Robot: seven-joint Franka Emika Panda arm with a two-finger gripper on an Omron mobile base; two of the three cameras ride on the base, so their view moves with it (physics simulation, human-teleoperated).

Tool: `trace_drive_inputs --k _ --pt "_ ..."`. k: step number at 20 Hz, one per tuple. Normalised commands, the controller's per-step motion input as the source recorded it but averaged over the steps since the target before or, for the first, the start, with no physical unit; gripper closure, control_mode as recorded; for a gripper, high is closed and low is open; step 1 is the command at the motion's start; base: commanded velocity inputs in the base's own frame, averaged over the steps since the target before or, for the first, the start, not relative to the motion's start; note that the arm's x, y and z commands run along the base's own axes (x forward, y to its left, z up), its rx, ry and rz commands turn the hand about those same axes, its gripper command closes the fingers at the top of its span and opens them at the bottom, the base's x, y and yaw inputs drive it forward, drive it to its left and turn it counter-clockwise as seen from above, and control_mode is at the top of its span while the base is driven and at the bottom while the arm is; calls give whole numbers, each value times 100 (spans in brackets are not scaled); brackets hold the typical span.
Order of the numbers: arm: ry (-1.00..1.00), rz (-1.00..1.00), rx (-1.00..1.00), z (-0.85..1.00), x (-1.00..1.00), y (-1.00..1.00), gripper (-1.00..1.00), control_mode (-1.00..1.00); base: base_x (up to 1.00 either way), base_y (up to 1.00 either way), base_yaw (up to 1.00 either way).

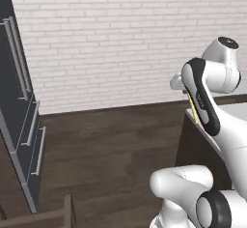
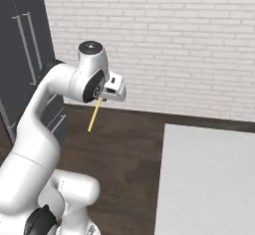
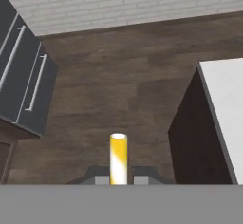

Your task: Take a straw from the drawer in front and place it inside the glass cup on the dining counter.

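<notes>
Gripper (image 3: 118, 180) clamped tight on the straw (image 3: 118, 157), fingers pinching it near one end. In the right base view the straw (image 2: 93, 115) hangs slanted below the hand (image 2: 110, 90), high over dark wood floor (image 2: 124, 144). Dining counter (image 2: 209, 179) white slab off to the right, well apart. Dark cabinet (image 3: 21, 80) with bar handles left. Brick wall (image 1: 111, 38) behind.

Yellow straw (image 3: 118, 157); white dining counter (image 2: 209, 179).

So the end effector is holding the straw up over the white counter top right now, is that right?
Not quite. The end effector does hold the straw, but over the dark wood floor, beside the white counter, not above it. The right base view shows this.
</notes>
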Motion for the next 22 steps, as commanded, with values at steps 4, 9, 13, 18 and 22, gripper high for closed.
trace_drive_inputs --k 4,9,13,18,22 --pt "0 0 0 0 0 0 100 100 100 0 -9" --pt "0 0 0 0 0 0 100 100 100 0 -9" --pt "0 0 0 0 0 0 100 100 100 0 -10" --pt "0 0 0 0 0 0 100 100 100 0 -11" --pt "0 0 0 0 0 0 100 100 100 0 -17"
